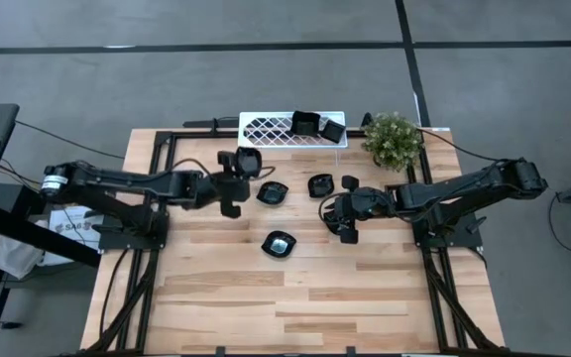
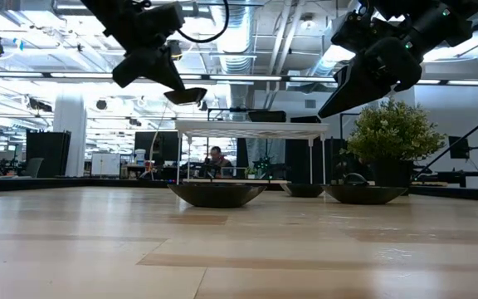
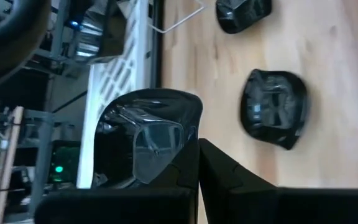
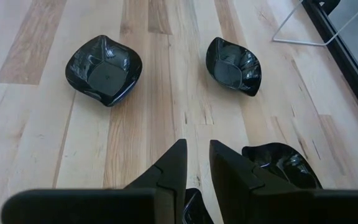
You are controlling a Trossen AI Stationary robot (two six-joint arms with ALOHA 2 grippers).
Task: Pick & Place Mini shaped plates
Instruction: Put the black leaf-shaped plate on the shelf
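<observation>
One mini plate (image 1: 249, 161) is held pinched by its rim in the left gripper (image 1: 234, 177), raised near the white rack (image 1: 271, 129), likely next set there; right gripper (image 1: 345, 220), slightly parted, empty, hovers over table plates.

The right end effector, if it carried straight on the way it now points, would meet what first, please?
Probably bare wooden table: the right end effector points into the gap between two glossy black lobed mini plates. Depth is uncertain.
</observation>
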